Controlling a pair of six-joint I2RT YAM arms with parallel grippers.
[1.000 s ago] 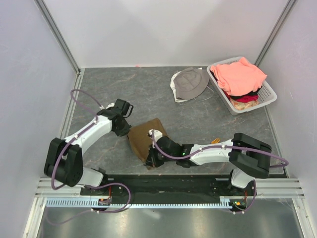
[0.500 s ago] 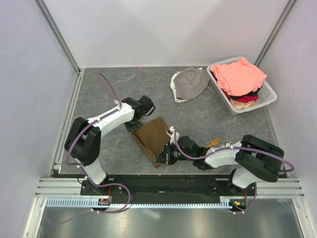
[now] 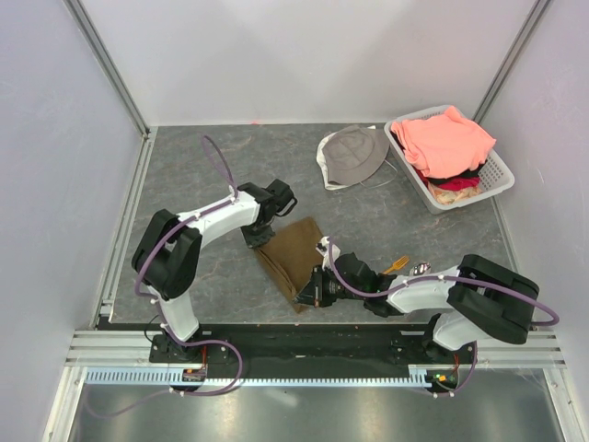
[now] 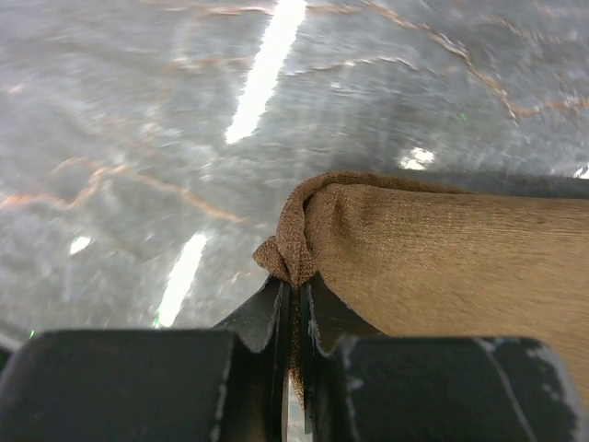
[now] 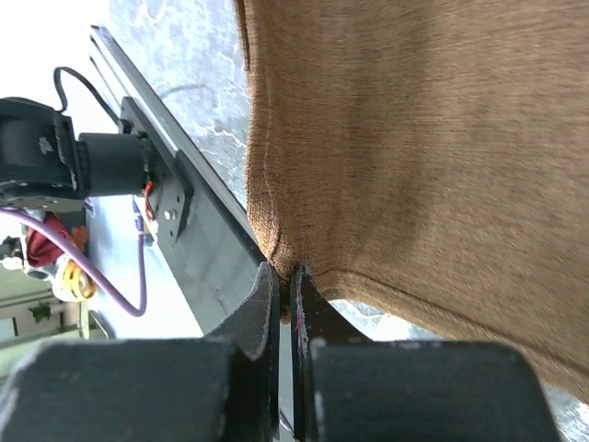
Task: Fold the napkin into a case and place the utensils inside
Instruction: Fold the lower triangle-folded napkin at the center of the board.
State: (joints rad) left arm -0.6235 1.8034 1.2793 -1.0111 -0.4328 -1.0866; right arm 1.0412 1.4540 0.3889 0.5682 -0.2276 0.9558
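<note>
Napkin [image 3: 293, 256], folded, sits low at the desk [image 3: 202, 175] on your side of the hat [image 3: 354, 155]. Your left pincer [image 4: 293, 293] and right pincer [image 5: 285, 281] are each clamped tight on a corner. It looks light and limp, so grip the corners.

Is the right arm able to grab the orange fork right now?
Probably not yet: its jaws are shut on the napkin. The fork lies uncovered right beside that arm, so it looks reachable once the napkin is let go.
</note>
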